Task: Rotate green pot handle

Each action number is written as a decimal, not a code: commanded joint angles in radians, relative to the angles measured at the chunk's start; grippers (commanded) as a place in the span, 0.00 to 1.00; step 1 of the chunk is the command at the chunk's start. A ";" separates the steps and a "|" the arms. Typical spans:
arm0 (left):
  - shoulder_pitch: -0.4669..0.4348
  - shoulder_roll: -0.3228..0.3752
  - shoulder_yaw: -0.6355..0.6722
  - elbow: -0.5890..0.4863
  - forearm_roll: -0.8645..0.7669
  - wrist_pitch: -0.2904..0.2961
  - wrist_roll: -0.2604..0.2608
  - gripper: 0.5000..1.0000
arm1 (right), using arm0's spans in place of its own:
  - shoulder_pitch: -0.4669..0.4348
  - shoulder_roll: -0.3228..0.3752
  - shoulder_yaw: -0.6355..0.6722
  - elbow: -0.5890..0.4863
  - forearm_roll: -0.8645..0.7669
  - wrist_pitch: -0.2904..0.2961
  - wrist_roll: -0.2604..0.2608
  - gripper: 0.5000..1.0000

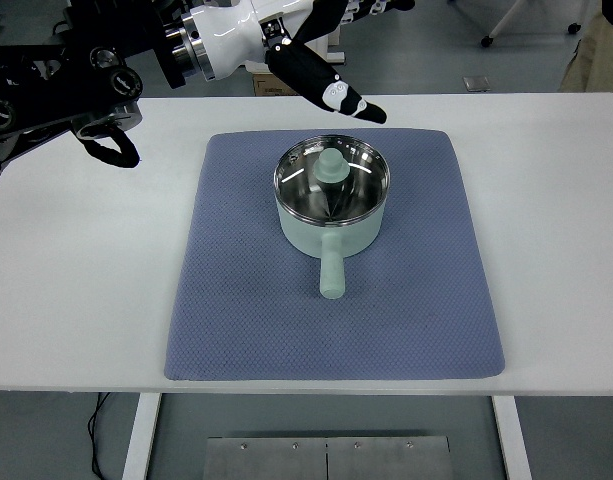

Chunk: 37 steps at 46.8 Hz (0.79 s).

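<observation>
One green pot (pixel 331 198) mid-mat (pixel 226 300); left hand (pixel 331 85) above far edge, fingers extended.

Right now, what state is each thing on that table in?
Pot: upright on the mat, lid on.
Handle: points toward the near edge, untouched.
Lid: closed, knob up.
Mat: flat on the table.
Left hand: above the table beyond the pot, fingers extended, holding nothing.
</observation>
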<state>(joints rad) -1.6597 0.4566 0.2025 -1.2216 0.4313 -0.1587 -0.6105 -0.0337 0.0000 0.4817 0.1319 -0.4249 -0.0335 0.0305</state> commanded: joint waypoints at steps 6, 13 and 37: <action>-0.037 0.004 0.055 0.001 -0.006 -0.015 0.000 1.00 | 0.000 0.000 0.000 0.000 0.000 0.000 0.000 1.00; -0.040 0.011 0.092 0.001 -0.006 -0.012 0.000 1.00 | 0.000 0.000 0.000 0.000 0.000 0.000 0.000 1.00; -0.095 -0.016 0.163 -0.002 0.207 -0.102 0.000 1.00 | 0.000 0.000 0.000 0.000 0.000 0.000 0.000 1.00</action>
<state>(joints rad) -1.7402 0.4443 0.3473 -1.2251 0.5919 -0.2604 -0.6112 -0.0338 0.0000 0.4817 0.1318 -0.4249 -0.0337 0.0307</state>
